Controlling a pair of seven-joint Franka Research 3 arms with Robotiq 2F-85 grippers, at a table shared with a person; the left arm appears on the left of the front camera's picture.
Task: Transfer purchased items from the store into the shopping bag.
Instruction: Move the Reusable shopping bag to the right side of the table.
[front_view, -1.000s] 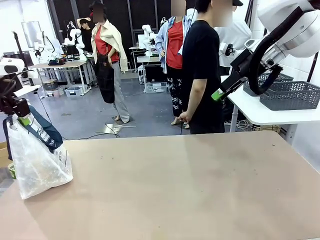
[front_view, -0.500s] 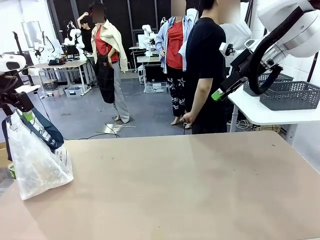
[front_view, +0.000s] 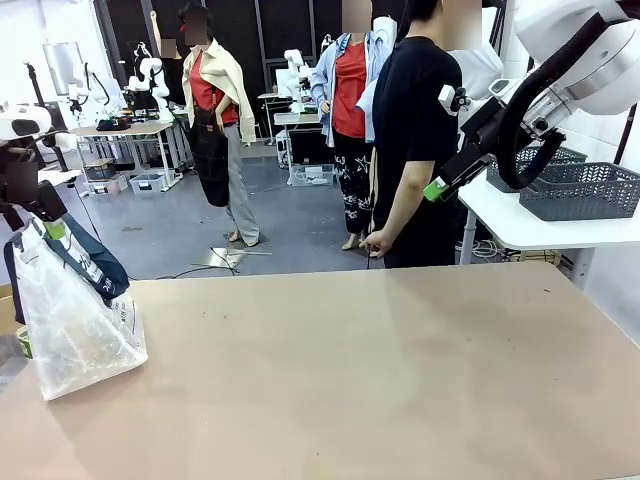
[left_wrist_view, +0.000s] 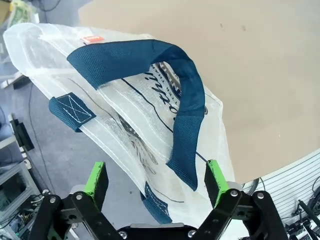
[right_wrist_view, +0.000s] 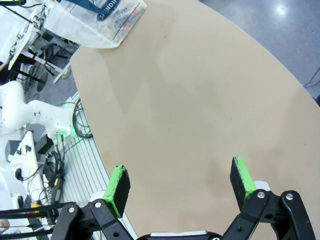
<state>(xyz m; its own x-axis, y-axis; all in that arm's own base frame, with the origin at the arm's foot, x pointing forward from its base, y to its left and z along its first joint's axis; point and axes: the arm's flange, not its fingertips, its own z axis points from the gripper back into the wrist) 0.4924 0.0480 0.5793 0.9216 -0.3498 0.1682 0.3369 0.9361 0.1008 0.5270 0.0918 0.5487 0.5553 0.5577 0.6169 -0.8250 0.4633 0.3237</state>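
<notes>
The shopping bag (front_view: 75, 325), whitish crinkly plastic with navy straps, stands at the table's left edge. My left gripper (front_view: 47, 228) hovers at its top. In the left wrist view my left gripper (left_wrist_view: 155, 181) is open, its green pads (left_wrist_view: 95, 177) either side of the bag (left_wrist_view: 125, 125), whose navy handle (left_wrist_view: 185, 115) loops up toward them. My right gripper (front_view: 437, 187) hangs high at the far right and is open (right_wrist_view: 182, 185) with nothing between its fingers. A dark grey mesh basket (front_view: 580, 190) sits on a white side table. The purchased items are out of view.
The tan table (front_view: 380, 370) stretches bare between the bag and the right edge. A person in black (front_view: 410, 130) stands at the far side, one hand (front_view: 375, 240) hanging near the table's back edge. A second grey basket (front_view: 545, 158) stands behind the first.
My left gripper has lifted slightly over the bag's top. The person in black has turned and shifted a little to the right. My right arm has not moved.
</notes>
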